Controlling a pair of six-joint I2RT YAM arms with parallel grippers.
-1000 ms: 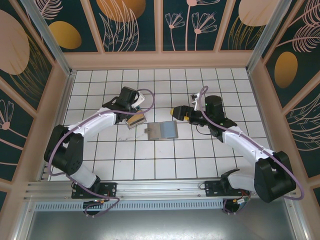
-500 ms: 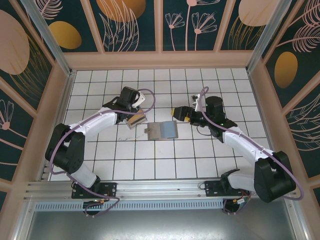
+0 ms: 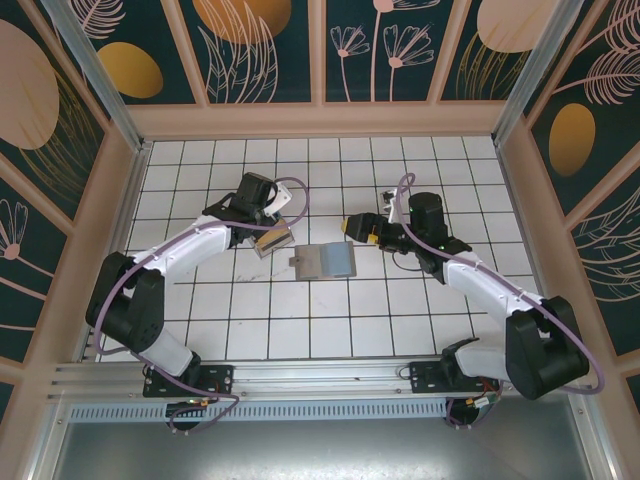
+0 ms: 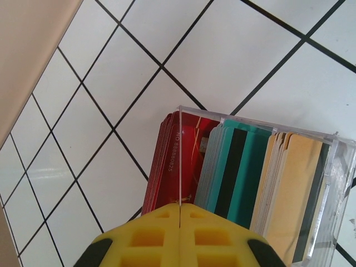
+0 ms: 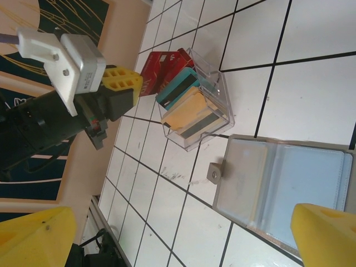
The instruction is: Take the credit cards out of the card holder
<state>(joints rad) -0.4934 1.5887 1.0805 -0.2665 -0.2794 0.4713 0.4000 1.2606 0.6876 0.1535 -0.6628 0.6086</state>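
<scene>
left gripper (image 4: 181,214) is pinched closed on a thin red card, seen edge-on in its wrist view. its yellow jaws meet with only that thin card between them. a clear box carries the other cards (image 4: 233,167), standing on edge in three packs. in the left wrist view they run red at 9 o'clock, teal in the middle, tan at 3 o'clock. the red pack shows on both sides of the gripped card's line, and i cannot tell which side of it the pack stands. the box rests on the tiles (image 3: 250,330).

right gripper (image 5: 178,233) is spread wide, holding nothing and touching nothing. its yellow jaws sit at the two lower corners of the right wrist view.

the holder (image 3: 322,262) lies open and flat on the tiles at the middle of the top view, two panels side by side. a tab (image 3: 294,263) sticks out from its 9 o'clock edge, with a round snap (image 5: 214,174) on it. the box is just beside the holder at 10 o'clock, apart from it. the right gripper is near the holder at 1 o'clock.

one holder panel shows a tan tint and the other pale blue; whether cards sit inside is unclear.

a row of embossed digits (image 4: 179,146) runs along a red card, too fine to read with certainty. a teal card bears a black stripe (image 4: 231,172).
</scene>
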